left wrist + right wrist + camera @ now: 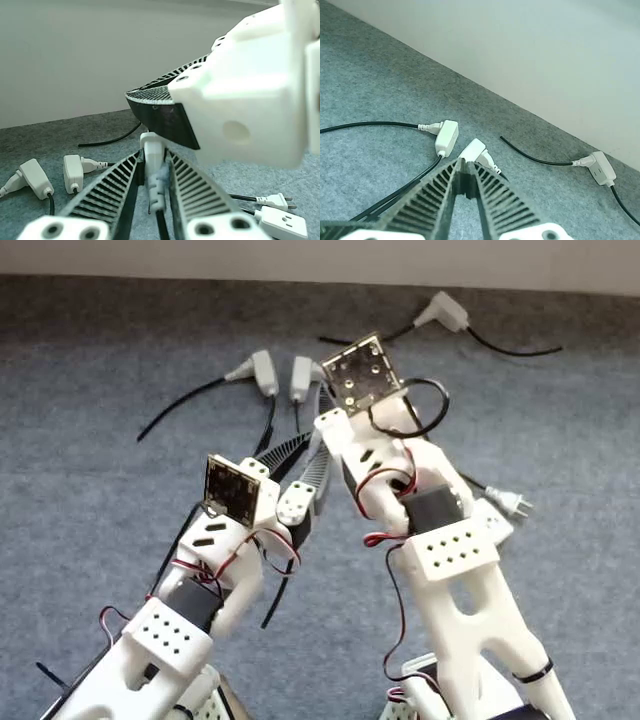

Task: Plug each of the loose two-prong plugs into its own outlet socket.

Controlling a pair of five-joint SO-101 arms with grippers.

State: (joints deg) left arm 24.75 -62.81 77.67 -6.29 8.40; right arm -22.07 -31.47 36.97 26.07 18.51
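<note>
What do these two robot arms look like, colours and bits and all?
The left arm and right arm are blocky white plastic shells dotted with round holes, with black motors at the joints and red and black wires looping alongside. Each carries a square, hole-studded plate near its wrist. The fingers are dark, ribbed wedges.

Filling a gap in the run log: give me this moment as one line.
left gripper: jaws shut on white plug | right gripper: jaws shut | two-prong plug: unplugged, beside outlet socket
</note>
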